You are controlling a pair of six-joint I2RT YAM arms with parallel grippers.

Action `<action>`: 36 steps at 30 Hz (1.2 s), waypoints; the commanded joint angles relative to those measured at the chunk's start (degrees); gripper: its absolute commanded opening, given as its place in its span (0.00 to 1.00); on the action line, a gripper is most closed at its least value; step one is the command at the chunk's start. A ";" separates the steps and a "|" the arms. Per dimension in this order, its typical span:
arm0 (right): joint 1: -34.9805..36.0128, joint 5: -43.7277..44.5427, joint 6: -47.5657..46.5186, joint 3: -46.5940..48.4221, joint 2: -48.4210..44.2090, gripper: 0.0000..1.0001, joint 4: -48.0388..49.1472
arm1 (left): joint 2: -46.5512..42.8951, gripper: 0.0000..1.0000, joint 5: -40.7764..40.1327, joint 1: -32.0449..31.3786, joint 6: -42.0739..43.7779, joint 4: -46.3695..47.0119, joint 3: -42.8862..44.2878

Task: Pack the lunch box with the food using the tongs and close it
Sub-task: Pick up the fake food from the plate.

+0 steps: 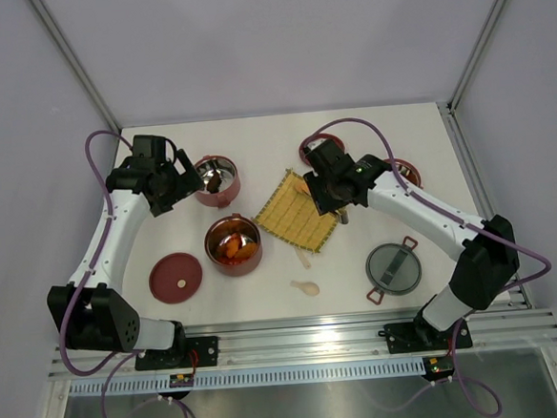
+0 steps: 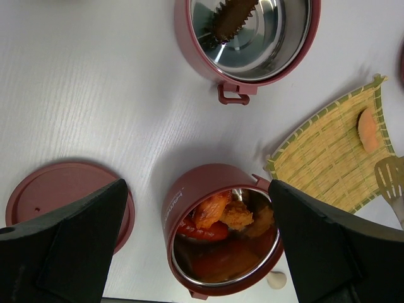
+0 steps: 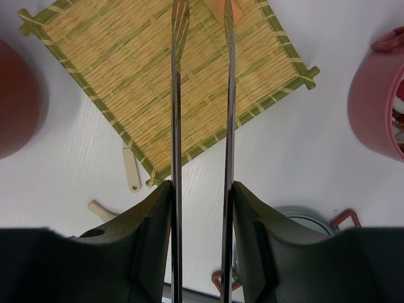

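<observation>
My right gripper (image 3: 202,208) is shut on the tongs (image 3: 176,126), their two slim arms pinched part-way and reaching over the yellow mat (image 3: 126,76). An orange food piece (image 3: 216,6) lies between the tong tips at the frame's top edge; it also shows on the mat as the orange piece (image 2: 368,129). My left gripper (image 2: 199,252) hangs open above a dark-red lunch box tier (image 2: 183,208) holding orange and red food (image 2: 221,214). A second tier (image 2: 252,76) behind it holds a dark ridged piece (image 2: 230,19).
A flat red disc lid (image 1: 176,275) lies front left. The grey top lid (image 1: 394,268) with red clips sits front right. Two more red tiers (image 1: 405,169) stand behind the right arm. A cream spoon (image 1: 306,286) lies near the mat's front corner.
</observation>
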 commanded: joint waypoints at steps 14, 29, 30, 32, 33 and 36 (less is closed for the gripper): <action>-2.46 -3.59 -4.65 2.70 4.81 0.54 3.16 | -1.09 0.99 -0.60 0.28 0.67 1.59 0.03; -2.89 -2.10 -5.71 5.34 7.89 0.57 1.58 | -0.47 0.99 -0.69 0.28 1.02 1.94 -0.32; -2.98 -2.10 -5.79 5.34 7.98 0.57 1.58 | -0.30 0.99 -0.60 0.20 1.02 1.95 -0.32; -3.16 -2.01 -5.88 5.25 8.15 0.57 1.67 | -0.12 0.99 -0.34 0.28 0.93 2.03 -0.40; -3.33 -2.10 -5.88 5.25 8.24 0.57 1.84 | -0.03 0.99 -0.25 0.28 0.85 2.21 -0.49; -3.51 -2.54 -5.97 5.25 8.77 0.57 1.93 | 0.14 0.99 0.54 0.28 0.67 2.56 -0.93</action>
